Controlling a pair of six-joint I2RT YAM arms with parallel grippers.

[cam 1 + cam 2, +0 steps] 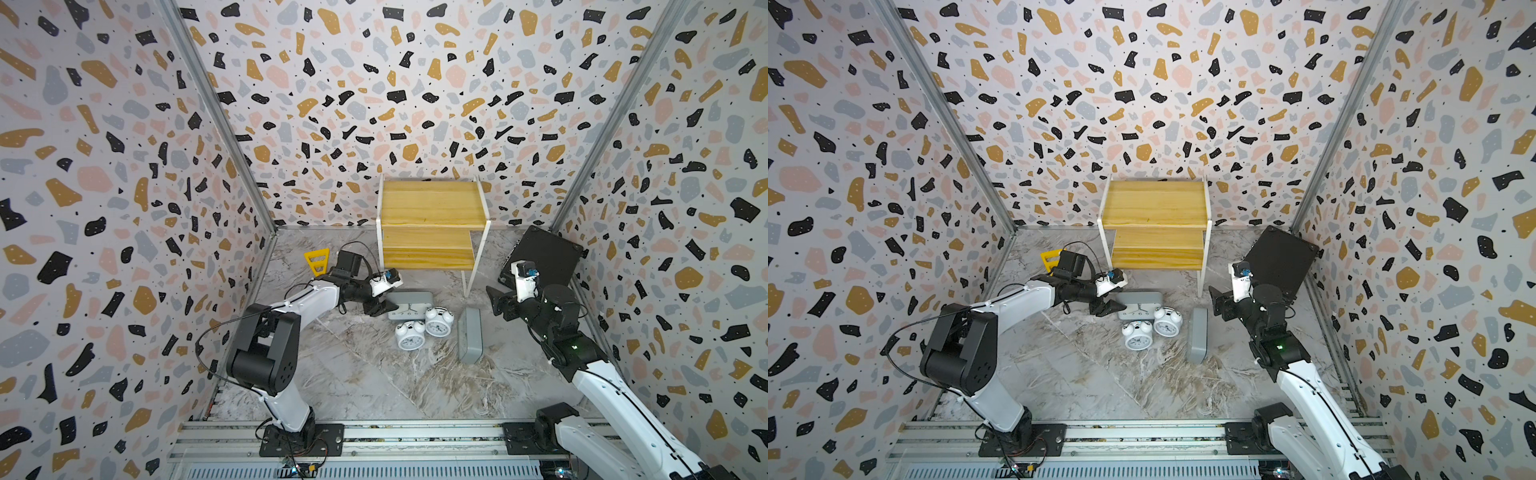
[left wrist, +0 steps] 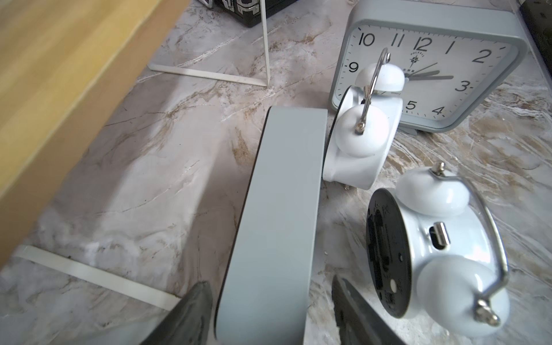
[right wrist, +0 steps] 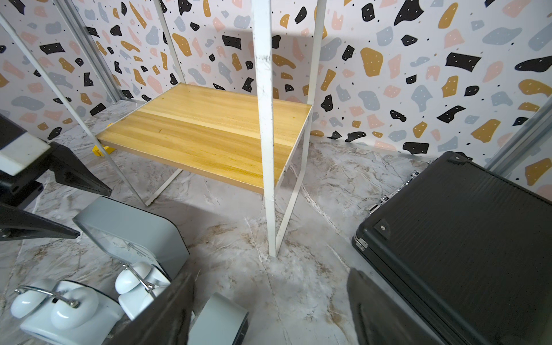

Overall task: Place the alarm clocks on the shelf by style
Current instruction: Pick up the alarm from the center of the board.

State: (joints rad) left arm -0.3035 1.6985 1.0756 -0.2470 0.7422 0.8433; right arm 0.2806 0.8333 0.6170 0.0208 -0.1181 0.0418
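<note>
Marble-patterned tabletop (image 1: 332, 374) and speckled terrazzo walls (image 1: 104, 166) framed your workspace, and the shelf (image 1: 432, 203) stood at the back centre against the rear wall. All four alarm clocks sat on the table just in front of it. The back grey clock (image 1: 409, 303) stood nearest the shelf with its dial toward the near edge of the table. Your left gripper (image 1: 381, 308) was at its left end. In the left wrist view the jaws stood apart on either side of that clock's casing, with a gap visible between the casing and the finger (image 2: 352, 316) on the twin-bell side, so you were straddling it, not squeezing it. The right twin-bell clock (image 1: 439, 322) stood hard by that clock's right end, and the left twin-bell clock (image 1: 410, 336) stood just in front and to the left of its partner. The right-hand grey clock (image 1: 470, 334) stood edge-on in both top views, to the right of the pair, its dial turned toward them. Your right gripper (image 1: 496, 303) hung between that clock and the black case (image 1: 540, 257), spread wide and holding nothing. A yellow piece (image 1: 316, 259) lay behind your left arm (image 1: 307, 295) near the left wall.
</note>
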